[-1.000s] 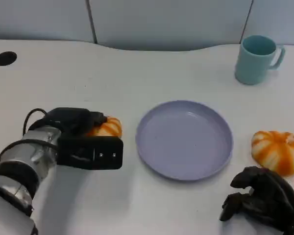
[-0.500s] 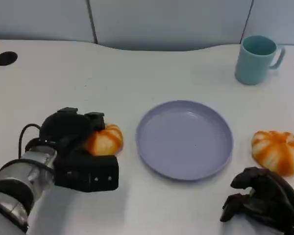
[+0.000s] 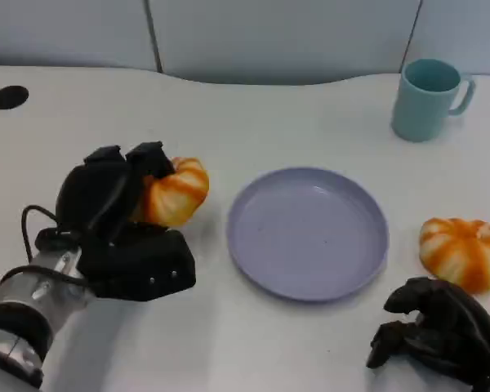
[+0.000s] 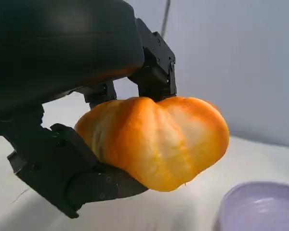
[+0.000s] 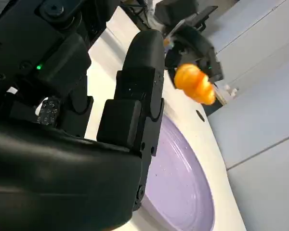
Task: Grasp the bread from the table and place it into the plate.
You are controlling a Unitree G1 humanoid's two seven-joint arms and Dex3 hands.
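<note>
Left hand (image 3: 118,204) grasps the bread (image 3: 173,192), an orange roll with pale ribs, and I hold it above the white tabletop (image 3: 229,122), just to the left of the plate (image 3: 308,233). My fingers (image 3: 151,159) wrap over the top of the roll while the lower part of the hand supports it from beneath. From the left wrist, the bread (image 4: 156,139) sits between black fingers (image 4: 154,72) above and the black body of the hand below, and a lavender arc of the plate (image 4: 260,207) shows at the corner beyond the roll. The bread is clear of the tabletop and is not yet over the plate.

Right hand (image 3: 437,335) hovers above the near right edge of the tabletop, fingers curled inward with nothing in them. A second orange roll (image 3: 464,251) lies on the tabletop just beyond this hand, to the right of the plate and apart from its rim. From the right wrist, my right hand (image 5: 135,110) fills the foreground beside the plate (image 5: 183,187), with the held bread (image 5: 195,83) small in the distance.

A teal mug (image 3: 429,98) stands upright at the far right of the tabletop, well apart from the plate, handle pointing right.
</note>
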